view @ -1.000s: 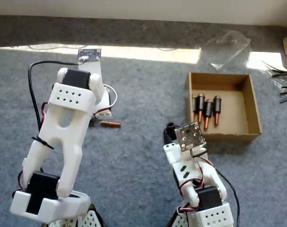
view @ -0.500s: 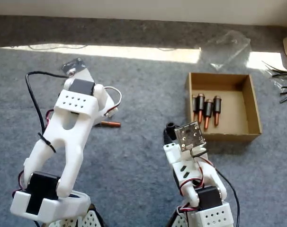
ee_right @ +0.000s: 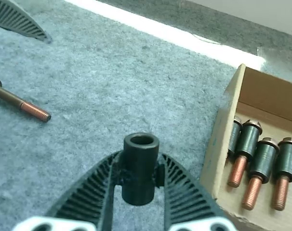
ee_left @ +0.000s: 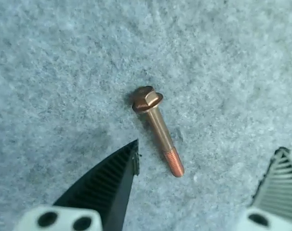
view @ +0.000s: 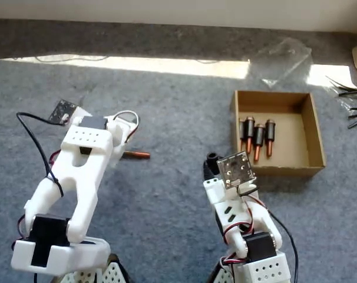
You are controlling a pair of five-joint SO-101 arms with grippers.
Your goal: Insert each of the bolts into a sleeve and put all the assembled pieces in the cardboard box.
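A copper bolt (view: 136,154) lies loose on the grey carpet, just right of my left arm's wrist (view: 87,153). In the left wrist view the bolt (ee_left: 158,129) lies just ahead of my open left gripper (ee_left: 208,147), untouched and nearer the dark finger. My right gripper (ee_right: 140,173) is shut on an upright black sleeve (ee_right: 141,166) with its bore facing up. From above, that sleeve (view: 212,159) stands left of the cardboard box (view: 273,171). Several assembled pieces (view: 258,137) lie side by side in the box.
A clear plastic bag (view: 281,59) lies behind the box and black cable ties (view: 352,106) at the right edge. A sunlit strip crosses the back of the carpet. Open carpet separates the bolt (ee_right: 20,102) from the box wall (ee_right: 218,139).
The left arm's wrist has swung left and drawn back toward the near side, its camera board turning with it. The bolt stayed put. The right arm has not moved.
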